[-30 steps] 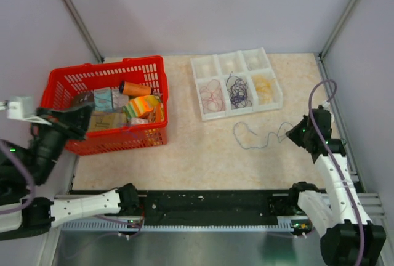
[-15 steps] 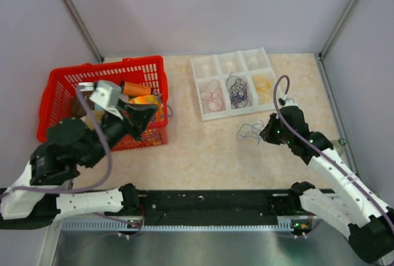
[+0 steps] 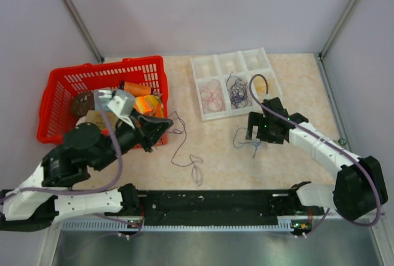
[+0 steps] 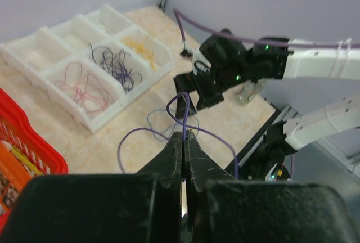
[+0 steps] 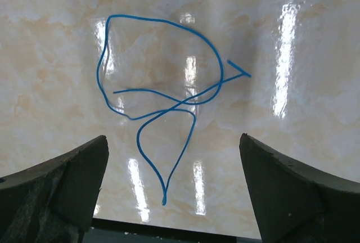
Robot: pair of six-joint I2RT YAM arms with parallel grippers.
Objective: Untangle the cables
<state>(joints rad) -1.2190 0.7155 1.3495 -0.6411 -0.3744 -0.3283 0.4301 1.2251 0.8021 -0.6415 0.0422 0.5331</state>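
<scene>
Cables [image 3: 237, 92] sorted by colour sit in three compartments of the white tray [image 3: 271, 101] in the upper middle of the overhead view: pink-red, dark purple-blue and pale yellow. Two more strands are out on the bench [image 3: 221, 164].

The left tool [image 4: 184, 142] is clenched, its fingers pressed flat together on the purple cable [image 4: 185, 118], which loops upward just above the fingertips. From above, that strand trails from the tool, beside the right corner of the red basket [image 3: 58, 103], down across the bench toward the lower middle of the frame.

The right tool [image 5: 173, 142] is spread wide and grasps nothing. Its two fingers stand at the lower corners of its wrist view, with the blue cable [image 5: 180, 107] lying curled flat on the bench between and above them, untouched.

Half a second ago the left tool hung over the basket's front edge and the purple strand was bunched at the basket; now the tool is further right and the strand is drawn out over the bench. The right tool has shifted left, over the blue curl.
</scene>
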